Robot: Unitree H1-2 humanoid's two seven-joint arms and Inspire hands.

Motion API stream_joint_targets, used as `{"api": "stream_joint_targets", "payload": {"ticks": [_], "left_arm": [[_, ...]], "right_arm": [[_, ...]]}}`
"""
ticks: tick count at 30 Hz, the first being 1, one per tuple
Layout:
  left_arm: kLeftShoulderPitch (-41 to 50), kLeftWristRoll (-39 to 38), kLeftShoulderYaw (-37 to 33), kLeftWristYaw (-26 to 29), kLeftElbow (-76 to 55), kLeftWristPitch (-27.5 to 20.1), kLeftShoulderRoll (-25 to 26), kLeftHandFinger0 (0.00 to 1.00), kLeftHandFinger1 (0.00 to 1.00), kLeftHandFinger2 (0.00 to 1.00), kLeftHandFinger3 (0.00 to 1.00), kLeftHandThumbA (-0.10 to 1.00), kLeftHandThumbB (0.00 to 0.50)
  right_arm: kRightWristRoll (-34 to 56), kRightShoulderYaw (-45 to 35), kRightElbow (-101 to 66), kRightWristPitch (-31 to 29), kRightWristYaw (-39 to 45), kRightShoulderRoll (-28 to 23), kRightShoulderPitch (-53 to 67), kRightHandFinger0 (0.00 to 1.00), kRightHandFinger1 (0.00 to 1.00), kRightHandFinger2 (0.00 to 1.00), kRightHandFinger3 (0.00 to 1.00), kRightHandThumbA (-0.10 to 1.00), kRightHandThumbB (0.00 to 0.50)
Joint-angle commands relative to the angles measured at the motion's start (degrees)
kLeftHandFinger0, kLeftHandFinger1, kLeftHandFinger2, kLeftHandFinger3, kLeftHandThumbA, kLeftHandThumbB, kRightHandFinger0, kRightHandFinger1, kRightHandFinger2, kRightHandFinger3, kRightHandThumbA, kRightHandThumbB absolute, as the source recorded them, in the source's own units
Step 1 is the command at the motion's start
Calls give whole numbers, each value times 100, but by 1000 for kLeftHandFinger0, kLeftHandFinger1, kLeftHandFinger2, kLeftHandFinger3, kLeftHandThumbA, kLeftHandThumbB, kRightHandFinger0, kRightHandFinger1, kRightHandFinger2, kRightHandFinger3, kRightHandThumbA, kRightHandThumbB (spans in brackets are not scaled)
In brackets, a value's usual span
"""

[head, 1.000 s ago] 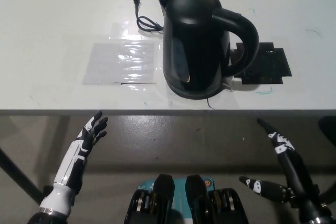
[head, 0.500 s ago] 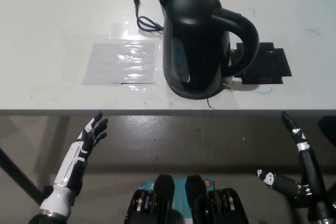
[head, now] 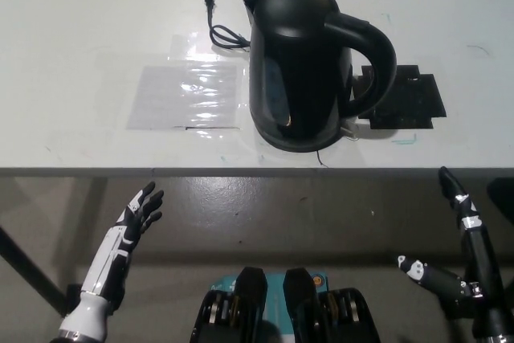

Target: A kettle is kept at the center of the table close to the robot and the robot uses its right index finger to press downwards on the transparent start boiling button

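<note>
— So, where is the kettle point(head: 301, 66) seen?

— It is seen standing upright on the white table point(head: 80, 22), near the front edge and about in the middle. Its handle point(head: 371, 58) is turned to the right side of the picture, and its spout is pointed to the far left. The start button cannot be made out clearly.

— What else is laid on the table?

— A black cord point(head: 221, 26) is curled just behind the kettle on its left. A clear sheet point(head: 186, 95) is stuck flat to the left of the kettle. A black mat point(head: 409, 100) is laid flat on the right, partly covered by the handle.

— How is the right hand point(head: 464, 267) held?

— It is held in front of the table edge, a little above the height of the top, well apart from the kettle. One long finger is pointed forward toward the table and another is stuck out to the side. Nothing is held in it.

— And the left hand point(head: 132, 222)?

— It is rested at the lower left, in front of the table too. Its fingers point(head: 148, 198) are spread a little and nothing is gripped.
</note>
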Motion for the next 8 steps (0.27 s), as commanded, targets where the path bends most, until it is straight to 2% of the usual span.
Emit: {"api": "stream_joint_targets", "payload": {"ticks": [1, 8], "left_arm": [[22, -10, -28, -36, -119, -243, 18, 1000, 1000, 1000, 1000, 1000, 314], [21, 9, -40, -52, -75, -319, 40, 1000, 1000, 1000, 1000, 1000, 290]], "right_arm": [[165, -6, -52, -332, 5, -43, -73, 1000, 1000, 1000, 1000, 1000, 311], [200, 4, -99, -332, 51, -17, -74, 1000, 1000, 1000, 1000, 1000, 311]]}}
